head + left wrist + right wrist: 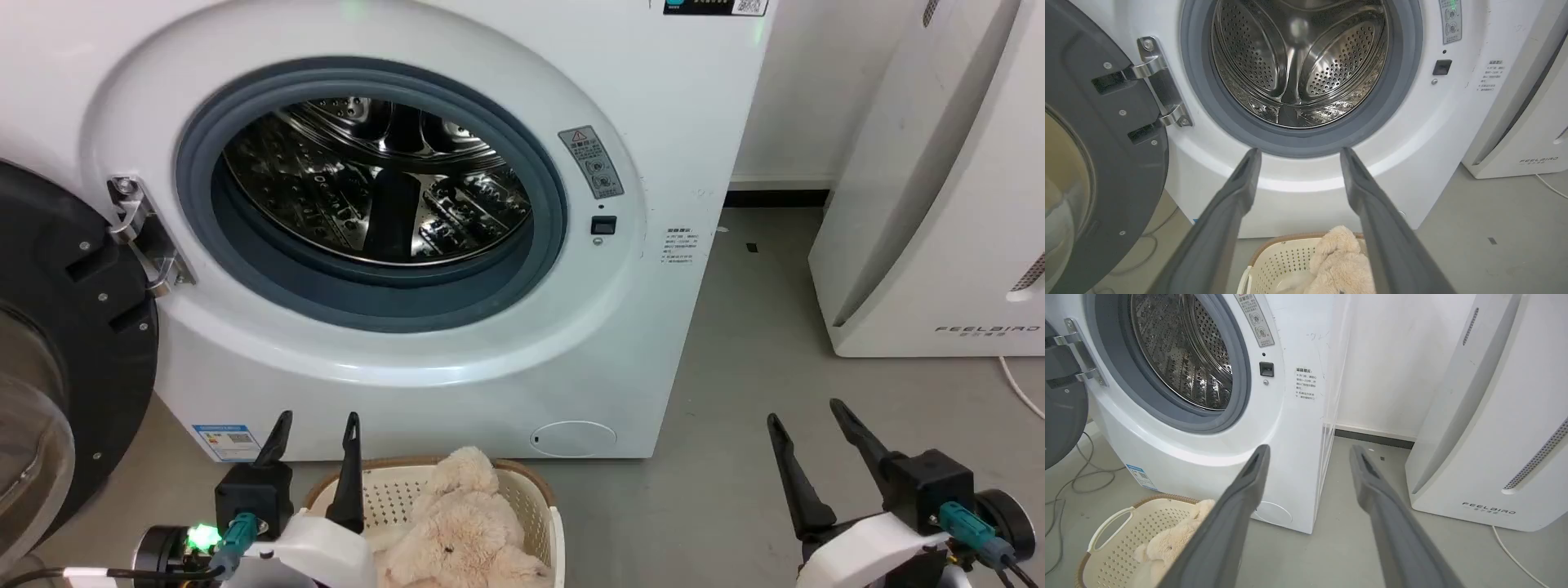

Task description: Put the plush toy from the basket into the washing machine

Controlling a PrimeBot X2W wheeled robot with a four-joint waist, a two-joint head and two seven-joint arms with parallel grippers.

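- Left gripper (319, 420) — its two dark fingers stand apart, clear of the toy. The right gripper (804, 412) is spread the same way above the grey floor.
- One plush toy (457, 523), cream and fluffy, lies in the one basket (392, 496), just right of the left gripper and well left of the right one.
- One washing machine (653, 82) stands beyond both grippers. Its door (73, 327) is swung open to the left gripper's left, and the steel drum (375, 180) is in plain sight.
- One white slanted appliance (922, 204) stands beyond the right gripper.
- Cut off or unclear — the toy's lower part and the basket's near side run off the head view's bottom edge. The door is cropped at the left edge, and the toy's face cannot be made out.
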